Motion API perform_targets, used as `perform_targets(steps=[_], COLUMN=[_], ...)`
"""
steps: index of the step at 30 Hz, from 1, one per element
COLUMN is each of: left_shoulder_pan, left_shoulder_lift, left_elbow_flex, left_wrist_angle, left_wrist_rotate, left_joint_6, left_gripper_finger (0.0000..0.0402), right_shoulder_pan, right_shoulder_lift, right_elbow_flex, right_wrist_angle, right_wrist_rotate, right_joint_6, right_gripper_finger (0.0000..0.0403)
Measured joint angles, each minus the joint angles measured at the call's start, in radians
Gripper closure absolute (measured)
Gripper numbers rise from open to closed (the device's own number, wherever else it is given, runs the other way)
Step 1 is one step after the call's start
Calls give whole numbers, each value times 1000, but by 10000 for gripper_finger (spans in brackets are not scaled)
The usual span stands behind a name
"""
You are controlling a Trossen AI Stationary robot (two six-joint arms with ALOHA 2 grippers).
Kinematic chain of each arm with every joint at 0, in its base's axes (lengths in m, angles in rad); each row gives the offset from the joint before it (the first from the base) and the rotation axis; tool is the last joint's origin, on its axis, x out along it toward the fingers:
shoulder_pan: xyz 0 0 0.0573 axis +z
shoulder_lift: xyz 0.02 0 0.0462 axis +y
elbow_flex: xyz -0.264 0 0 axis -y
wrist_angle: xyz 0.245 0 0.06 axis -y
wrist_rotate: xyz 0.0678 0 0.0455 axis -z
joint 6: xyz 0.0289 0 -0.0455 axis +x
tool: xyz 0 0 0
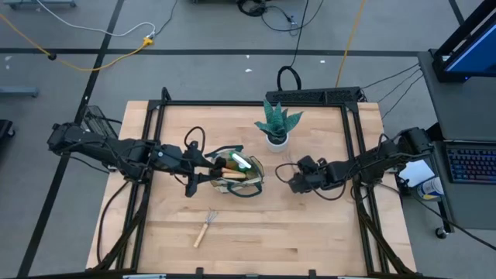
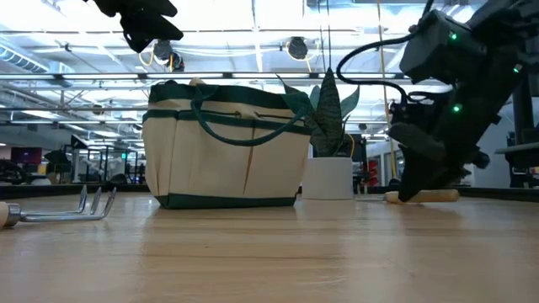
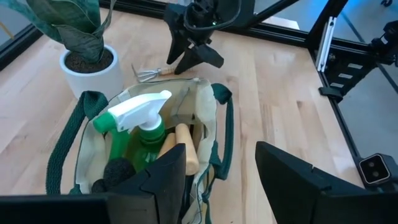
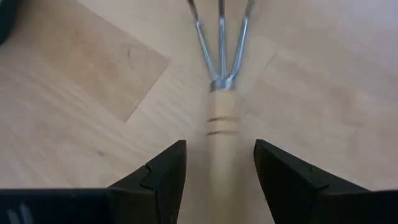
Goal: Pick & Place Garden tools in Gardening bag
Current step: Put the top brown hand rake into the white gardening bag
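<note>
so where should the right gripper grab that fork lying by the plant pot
Grip the wooden handle of the fork, coming straight down from above. It lies flat on the table, and the right gripper, open, already has a finger on each side of the round handle. The thin metal tines offer less to clamp, so closing just behind the grooved rings looks safest.

A teal, spiky-leaved plant in a white round pot (image 1: 277,129) stands upright near the far edge of the pale wooden counter (image 1: 325,240).
</note>
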Motion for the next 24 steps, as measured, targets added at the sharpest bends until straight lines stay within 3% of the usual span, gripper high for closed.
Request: perform_targets(steps=[8, 15, 24], left_shoulder_pan=[0, 0, 0], left_shoulder_lift=[0, 0, 0], left_elbow_flex=[0, 0, 0], left_wrist_angle=[0, 0, -3], left_wrist_rotate=[0, -1, 0], left_joint_6=[17, 32, 32], left_gripper_finger=[201, 201, 201], right_shoulder_pan=[-34, -43, -12], right_shoulder_lift=[-4, -3, -8], right_elbow_flex=[-72, -78, -40], right_wrist_angle=[106, 107, 151], right_wrist_rotate=[-45, -51, 42], right_joint_6=[-116, -236, -492], right_gripper_finger=[235, 342, 347])
